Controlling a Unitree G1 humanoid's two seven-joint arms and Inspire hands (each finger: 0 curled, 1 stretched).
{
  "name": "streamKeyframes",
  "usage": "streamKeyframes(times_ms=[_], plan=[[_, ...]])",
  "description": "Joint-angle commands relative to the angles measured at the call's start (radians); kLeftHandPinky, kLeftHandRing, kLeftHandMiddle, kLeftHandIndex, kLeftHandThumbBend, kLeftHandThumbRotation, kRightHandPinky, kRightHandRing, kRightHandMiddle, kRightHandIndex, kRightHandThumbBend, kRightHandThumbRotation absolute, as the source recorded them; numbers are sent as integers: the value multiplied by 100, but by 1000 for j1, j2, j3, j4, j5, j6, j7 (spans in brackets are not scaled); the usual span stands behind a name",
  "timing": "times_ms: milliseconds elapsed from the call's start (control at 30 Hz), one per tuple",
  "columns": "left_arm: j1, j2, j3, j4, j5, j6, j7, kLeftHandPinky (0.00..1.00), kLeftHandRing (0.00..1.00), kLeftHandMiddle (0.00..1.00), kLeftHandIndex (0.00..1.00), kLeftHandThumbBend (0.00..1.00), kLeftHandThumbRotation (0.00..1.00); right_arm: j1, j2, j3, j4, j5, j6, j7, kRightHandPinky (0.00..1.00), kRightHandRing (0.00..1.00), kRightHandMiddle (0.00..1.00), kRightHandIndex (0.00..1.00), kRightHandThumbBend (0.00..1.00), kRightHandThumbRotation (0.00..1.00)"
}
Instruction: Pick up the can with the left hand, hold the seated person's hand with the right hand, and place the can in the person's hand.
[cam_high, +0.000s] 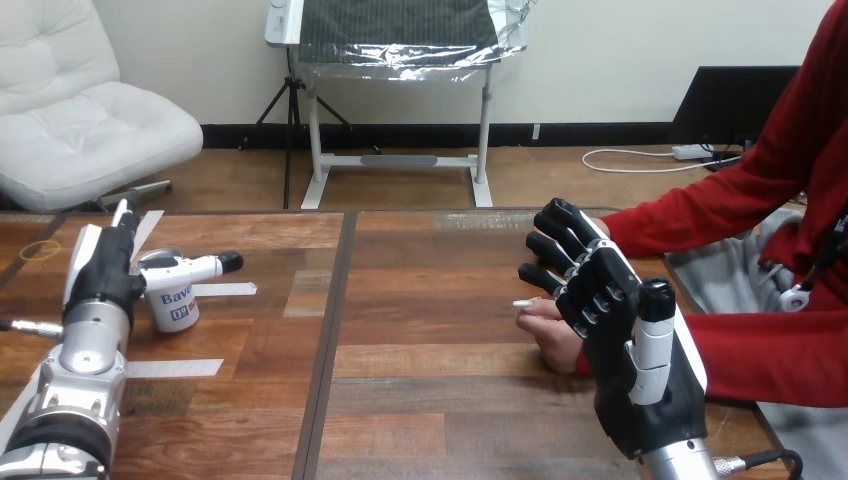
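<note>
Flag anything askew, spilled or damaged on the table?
Nothing stands out. The can stands upright on the table with nothing spilled. The left hand is beside it, with its thumb across the can's top. The person's hand rests on the table, partly behind the right hand.

Wooden table (420, 400), plank top
A dark seam (318, 380) down it — pale strips (175, 368), perhaps tape, near the left edge.

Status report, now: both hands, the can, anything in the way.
Left hand open, thumb across the can. Can upright on the table, not lifted. Right hand beside the person's hand, hold unclear. Flat tape strips by the can.
</note>
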Motion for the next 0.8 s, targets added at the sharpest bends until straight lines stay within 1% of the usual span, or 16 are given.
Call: streamKeyframes(times_ms=[0, 300, 567, 767], plan=[[-27, -4, -11, 2, 8, 3, 11, 98, 100, 100, 100, 89, 15, -65, 6, -5, -4, 8, -36, 0, 83, 90, 90, 89, 89, 100], [-29, -9, -9, 2, 5, 30, 0, 98, 100, 100, 100, 88, 15, -58, 5, -3, -12, 0, -34, -8, 83, 89, 90, 89, 90, 100], [-27, -7, -27, -1, 26, 39, -1, 99, 100, 100, 100, 89, 17, -56, 6, -2, -10, 9, -34, -3, 83, 90, 90, 89, 90, 100], [-28, -8, -34, -1, 33, 46, -1, 99, 100, 100, 100, 89, 18, -55, 7, -2, -10, 12, -34, -2, 83, 90, 90, 89, 90, 100]])
